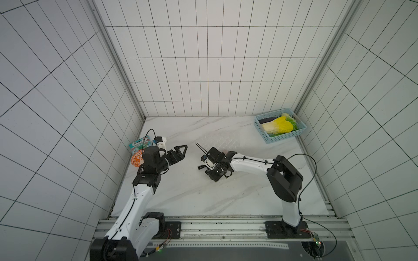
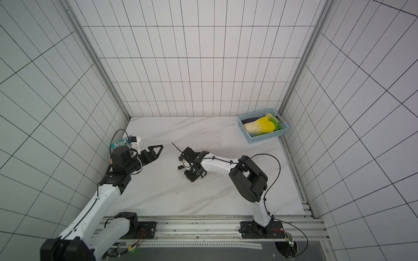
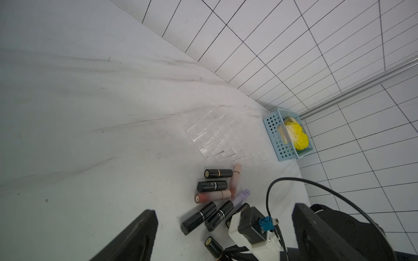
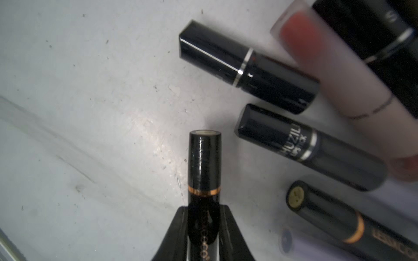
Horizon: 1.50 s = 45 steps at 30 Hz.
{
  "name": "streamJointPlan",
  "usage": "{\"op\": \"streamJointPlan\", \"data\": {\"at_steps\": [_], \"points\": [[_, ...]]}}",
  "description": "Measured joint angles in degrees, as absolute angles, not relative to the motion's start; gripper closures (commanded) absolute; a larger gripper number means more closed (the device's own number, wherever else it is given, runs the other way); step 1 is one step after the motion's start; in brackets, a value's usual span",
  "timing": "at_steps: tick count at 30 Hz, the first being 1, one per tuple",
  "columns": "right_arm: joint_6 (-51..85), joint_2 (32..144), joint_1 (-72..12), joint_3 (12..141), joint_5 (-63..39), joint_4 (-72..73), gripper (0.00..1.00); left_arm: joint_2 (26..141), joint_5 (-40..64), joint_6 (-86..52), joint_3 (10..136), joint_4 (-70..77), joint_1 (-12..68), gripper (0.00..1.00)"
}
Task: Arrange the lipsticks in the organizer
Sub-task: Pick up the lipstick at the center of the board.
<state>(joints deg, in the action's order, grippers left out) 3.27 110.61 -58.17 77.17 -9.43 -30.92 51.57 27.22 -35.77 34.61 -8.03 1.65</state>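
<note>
1. Lipsticks (image 3: 217, 198): loose cluster lying flat on the marble table (image 3: 90, 135), just beside the clear organizer (image 3: 226, 137).
2. Right gripper (image 4: 203, 212): jaws clamped on one black lipstick (image 4: 204, 162) with a copper band, tube sticking out past the fingertips. Possibly touching the marble, view unclear.
3. Left gripper (image 3: 224, 210): jaws wide apart, holding nothing, near the cluster.
4. Organizer sits between cluster and blue basket (image 3: 278, 135).

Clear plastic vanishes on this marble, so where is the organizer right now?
In both top views the organizer sits mid-table, just beyond the right arm's wrist, with the blue basket farther right.
</note>
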Motion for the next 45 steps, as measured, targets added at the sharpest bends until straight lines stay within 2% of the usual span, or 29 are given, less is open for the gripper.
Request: {"op": "streamJointPlan", "data": {"at_steps": [5, 10, 13, 22, 30, 45], "points": [[3.9, 97.3, -56.4, 71.2, -12.3, -28.9, 0.78, 48.9, 32.7, -39.4, 36.8, -8.9, 2.8, 0.09], [4.8, 82.8, -51.2, 66.9, -16.1, -26.6, 0.77, 52.3, 40.2, -41.5, 41.1, -10.0, 6.6, 0.20], [5.1, 78.5, -49.1, 65.6, -18.0, -26.3, 0.77, 54.5, 44.4, -41.6, 43.6, -10.5, 9.7, 0.25], [6.6, 76.6, -49.1, 64.9, -26.5, -26.2, 0.76, 60.7, 47.5, -33.7, 51.7, -17.7, 20.9, 0.25], [7.8, 74.5, -49.1, 64.8, -30.0, -24.8, 0.76, 64.4, 44.5, -28.8, 51.9, -23.9, 24.1, 0.28], [9.5, 74.5, -49.1, 64.8, -33.8, -22.9, 0.76, 66.0, 45.2, -31.0, 51.9, -19.9, 26.7, 0.59]]}}
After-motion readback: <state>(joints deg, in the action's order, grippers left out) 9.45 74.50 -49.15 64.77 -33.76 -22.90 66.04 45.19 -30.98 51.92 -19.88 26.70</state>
